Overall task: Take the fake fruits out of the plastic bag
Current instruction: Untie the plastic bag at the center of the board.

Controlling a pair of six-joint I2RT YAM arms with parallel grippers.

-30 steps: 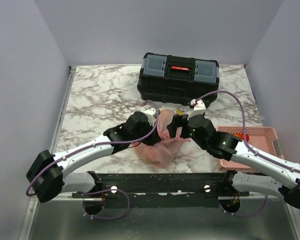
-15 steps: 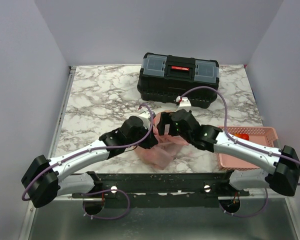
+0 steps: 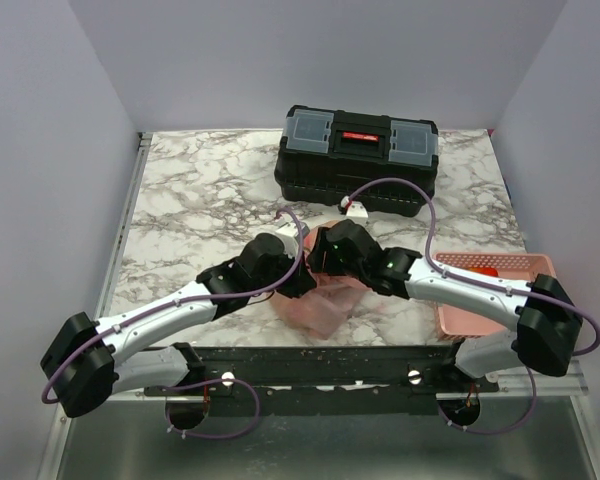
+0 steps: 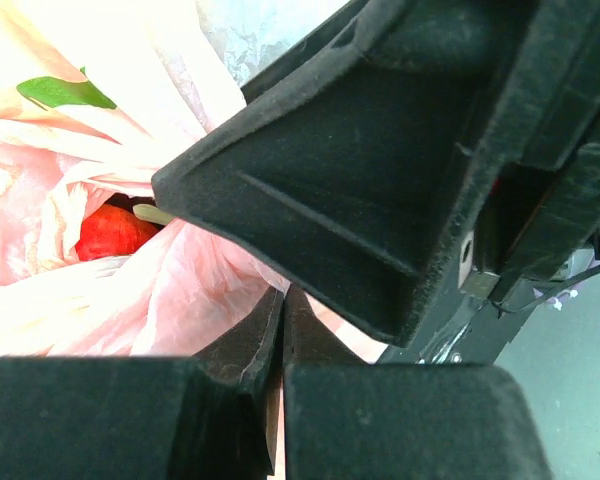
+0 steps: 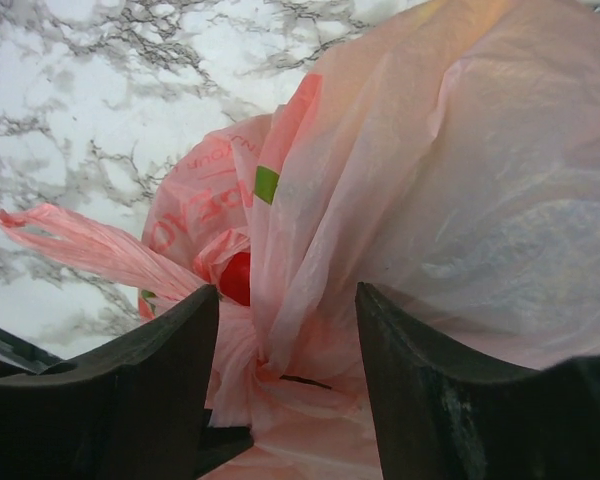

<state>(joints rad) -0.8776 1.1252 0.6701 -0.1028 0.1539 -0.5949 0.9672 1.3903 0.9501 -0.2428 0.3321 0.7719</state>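
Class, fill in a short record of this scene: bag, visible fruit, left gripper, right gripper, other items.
Bag: thin crinkled pink plastic bag, on marble table between both arms
Visible fruit: red round plastic fruit, inside bag
Left gripper: shut, pinching bag film
Right gripper: jaws apart around bag folds
Other: black plastic toolbox behind; rigid pink slotted basket right

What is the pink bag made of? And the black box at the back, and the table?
The plastic bag looks like thin, soft plastic film: light shines through it and it crumples into folds. The toolbox seems hard moulded plastic, matte black with clear lid covers. The tabletop looks like marble, white with grey veins, though it could be a printed surface.
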